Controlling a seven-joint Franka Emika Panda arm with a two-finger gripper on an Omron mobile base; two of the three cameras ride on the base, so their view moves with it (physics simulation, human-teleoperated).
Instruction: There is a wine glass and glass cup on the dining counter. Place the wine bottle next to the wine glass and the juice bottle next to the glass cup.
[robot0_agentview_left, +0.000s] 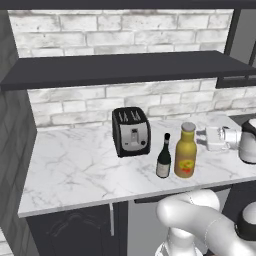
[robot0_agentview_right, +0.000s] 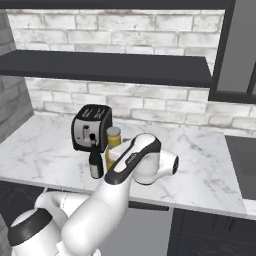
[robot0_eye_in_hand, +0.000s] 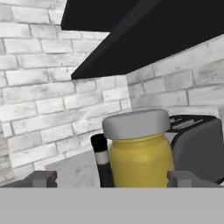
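The juice bottle (robot0_agentview_left: 185, 150), amber with a grey cap, stands on the marble counter (robot0_agentview_left: 75, 165) near its front edge. The slim dark wine bottle (robot0_agentview_left: 163, 157) stands just left of it. My gripper (robot0_agentview_left: 202, 139) hangs open to the right of the juice bottle, level with its neck and pointing at it. In the hand view the juice bottle (robot0_eye_in_hand: 140, 162) sits between my spread fingertips (robot0_eye_in_hand: 43, 179), with the wine bottle's neck (robot0_eye_in_hand: 101, 157) beside it. From the right base, my arm covers part of the juice bottle (robot0_agentview_right: 113, 136) but not the wine bottle (robot0_agentview_right: 96, 165). The wine glass, glass cup and dining counter are out of view.
A black toaster (robot0_agentview_left: 131, 131) stands behind and left of the bottles. A dark shelf (robot0_agentview_left: 125, 67) runs above the counter. A dark cooktop (robot0_agentview_right: 245, 160) lies at the counter's right end. The counter's front edge is close to the bottles.
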